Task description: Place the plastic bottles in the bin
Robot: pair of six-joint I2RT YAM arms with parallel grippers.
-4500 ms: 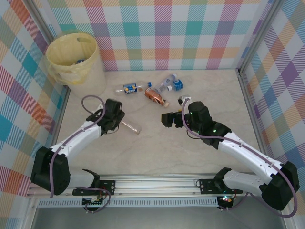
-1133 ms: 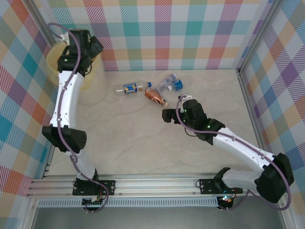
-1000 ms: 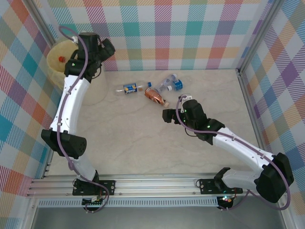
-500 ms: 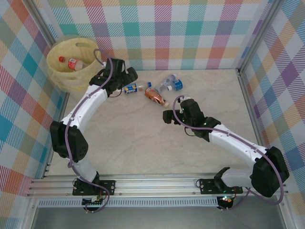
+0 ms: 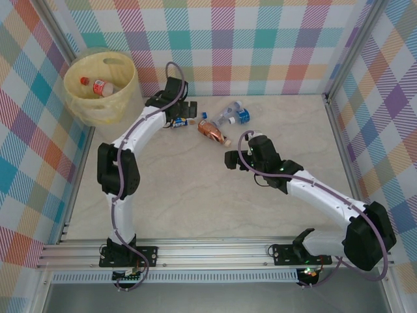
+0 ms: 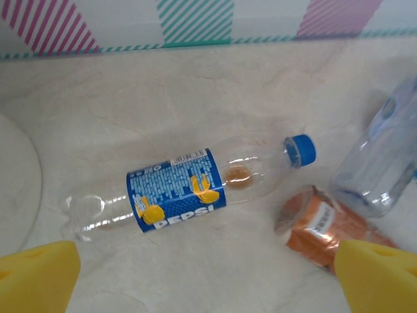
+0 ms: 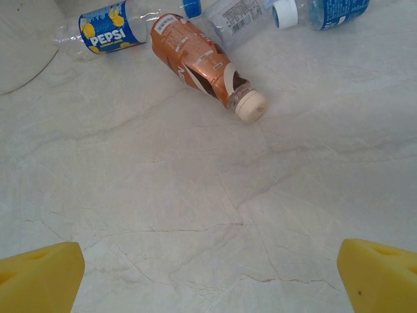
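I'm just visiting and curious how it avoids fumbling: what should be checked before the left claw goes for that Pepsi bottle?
1. Left claw open and empty: ok, yellow fingers wide apart.
2. Pepsi bottle lying free on the table: ok.
3. Claw turned across the bottle: not ok, it seems; bottle lies nearly along the line between the fingers.
4. Room by the cap: cannot tell; orange bottle lies close.
5. Bin has space: ok.
6. Right claw out of the way: ok, open.
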